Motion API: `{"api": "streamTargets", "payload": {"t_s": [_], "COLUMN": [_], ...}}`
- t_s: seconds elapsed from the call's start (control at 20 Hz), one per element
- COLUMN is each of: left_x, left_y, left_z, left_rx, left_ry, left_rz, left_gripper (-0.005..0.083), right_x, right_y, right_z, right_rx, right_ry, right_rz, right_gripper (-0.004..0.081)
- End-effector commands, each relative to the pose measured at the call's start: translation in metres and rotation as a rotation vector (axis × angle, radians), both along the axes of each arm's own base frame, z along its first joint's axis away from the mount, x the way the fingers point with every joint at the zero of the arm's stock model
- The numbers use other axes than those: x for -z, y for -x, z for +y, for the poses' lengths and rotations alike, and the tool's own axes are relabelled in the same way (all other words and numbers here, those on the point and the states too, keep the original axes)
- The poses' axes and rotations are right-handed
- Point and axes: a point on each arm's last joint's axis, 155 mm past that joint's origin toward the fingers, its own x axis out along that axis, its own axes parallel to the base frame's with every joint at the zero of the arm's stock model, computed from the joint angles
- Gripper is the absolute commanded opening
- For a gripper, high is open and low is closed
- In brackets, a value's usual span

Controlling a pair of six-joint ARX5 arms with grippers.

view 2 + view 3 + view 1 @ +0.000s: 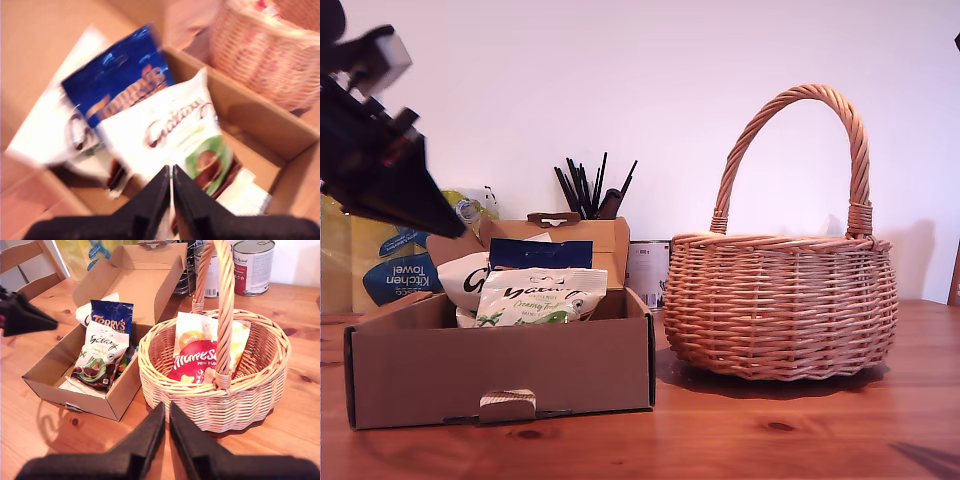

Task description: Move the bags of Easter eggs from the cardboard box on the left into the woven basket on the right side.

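Both jaws clenched empty, Maltesers bag (200,362) half hidden behind basket handle (223,315).

First wrist view: blurred throughout; lettering on the dark blue bag (117,80) is barely legible. Exterior view: basket contents are concealed by the woven basket (780,305) wall; kitchen towel pack (395,265) is partly masked by an arm (375,150), itself cropped at the exterior view's left.
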Motion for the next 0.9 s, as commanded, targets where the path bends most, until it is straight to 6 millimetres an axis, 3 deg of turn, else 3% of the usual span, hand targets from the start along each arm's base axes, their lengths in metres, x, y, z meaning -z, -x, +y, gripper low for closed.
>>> {"api": "streamTargets", "payload": {"t_s": [0.0, 0.2, 0.3, 0.85], "left_x": [0.017, -0.001, -0.004, 0.043], "left_y": [-0.004, -0.023, -0.025, -0.045], "left_z": [-0.006, -0.019, -0.020, -0.015], "left_rx": [0.020, 0.094, 0.098, 0.062], "left_ry": [-0.007, -0.071, -0.080, -0.098], "left_rz": [0.010, -0.197, -0.219, -0.091], "left_gripper": [0.0778, 0.0787, 0.0787, 0.0787], "right_x": [0.006, 0.006, 0.006, 0.006], "right_y": [0.001, 0.001, 0.001, 0.001], "right_z": [0.002, 0.002, 0.002, 0.002], "right_rx": [-0.009, -0.009, -0.009, -0.009], "right_ry": [0.003, 0.004, 0.003, 0.003], "right_rz": [0.009, 0.009, 0.009, 0.009], "right_gripper": [-0.0013, -0.0013, -0.0013, -0.0013]}}
